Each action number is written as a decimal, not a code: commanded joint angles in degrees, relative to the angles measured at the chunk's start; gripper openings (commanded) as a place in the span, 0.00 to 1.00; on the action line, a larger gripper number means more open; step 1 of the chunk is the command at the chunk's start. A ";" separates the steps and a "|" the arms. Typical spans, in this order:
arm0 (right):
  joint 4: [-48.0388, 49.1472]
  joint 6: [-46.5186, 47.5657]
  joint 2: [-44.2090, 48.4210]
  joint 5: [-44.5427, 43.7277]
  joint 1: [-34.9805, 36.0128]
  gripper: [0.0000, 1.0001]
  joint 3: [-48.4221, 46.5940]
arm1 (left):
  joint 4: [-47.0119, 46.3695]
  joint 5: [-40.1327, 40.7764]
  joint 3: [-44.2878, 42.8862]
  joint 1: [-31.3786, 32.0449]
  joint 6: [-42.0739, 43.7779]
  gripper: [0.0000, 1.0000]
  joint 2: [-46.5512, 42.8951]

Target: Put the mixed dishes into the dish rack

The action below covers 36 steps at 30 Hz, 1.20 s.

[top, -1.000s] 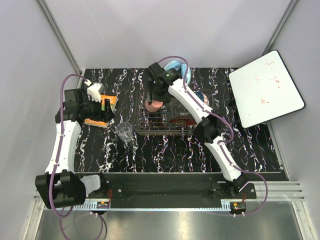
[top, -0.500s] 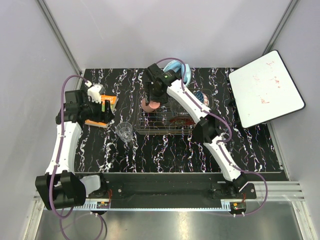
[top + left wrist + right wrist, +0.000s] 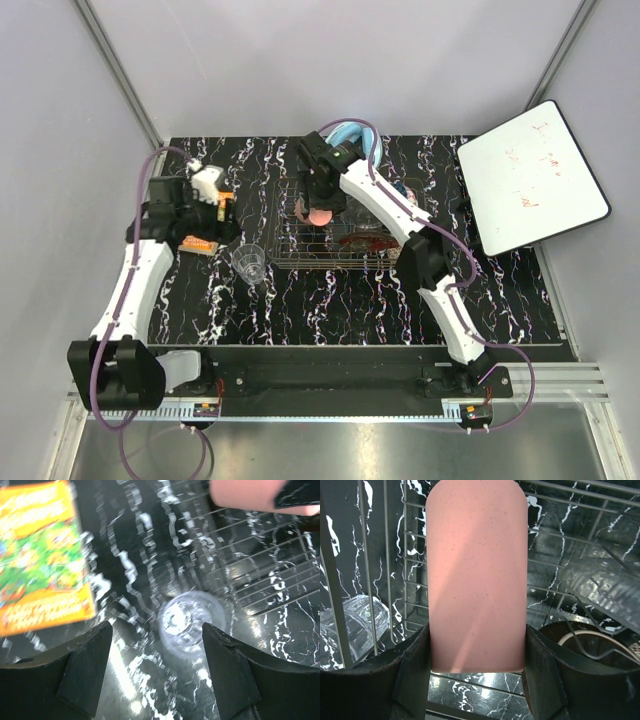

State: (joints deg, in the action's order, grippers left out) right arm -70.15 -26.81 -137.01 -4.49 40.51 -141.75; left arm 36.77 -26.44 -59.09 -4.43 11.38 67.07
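Pinching a smooth pink cylindrical cup [image 3: 476,575], right jaws overhang thin-wire rack [image 3: 333,580].

Left gripper [image 3: 156,639]: shown at the lower edge, with two dark fingers spread wide and nothing held between them.
Glass tumbler [image 3: 192,622]: viewed from above, blurred, set on the table just beside the rack's wires.
Rack [image 3: 270,565]: thin metal wires are shown at the right.
Pink cup [image 3: 245,495]: cut off by the top edge, above the rack's wires.
Booklet [image 3: 42,560]: orange and green, laid flat at the upper left, well apart from the tumbler.
Table [image 3: 125,545]: black, veined with white.
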 commanded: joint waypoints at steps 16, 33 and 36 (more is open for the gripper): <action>-4.38 1.32 3.42 1.41 1.24 0.00 -3.97 | -15.33 8.86 -10.70 18.04 -2.77 0.74 24.60; -4.65 1.67 1.31 1.94 0.71 0.00 -3.88 | -15.59 11.58 -1.56 22.09 1.19 0.69 22.58; -4.56 1.67 0.61 2.21 0.62 0.00 -4.50 | -16.38 11.06 -0.68 22.09 1.19 0.70 21.79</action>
State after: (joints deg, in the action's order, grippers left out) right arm -74.87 -25.76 -135.26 -3.36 41.25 -144.00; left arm 24.23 -16.16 -60.40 17.61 11.16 92.44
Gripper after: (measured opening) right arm 0.677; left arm 0.695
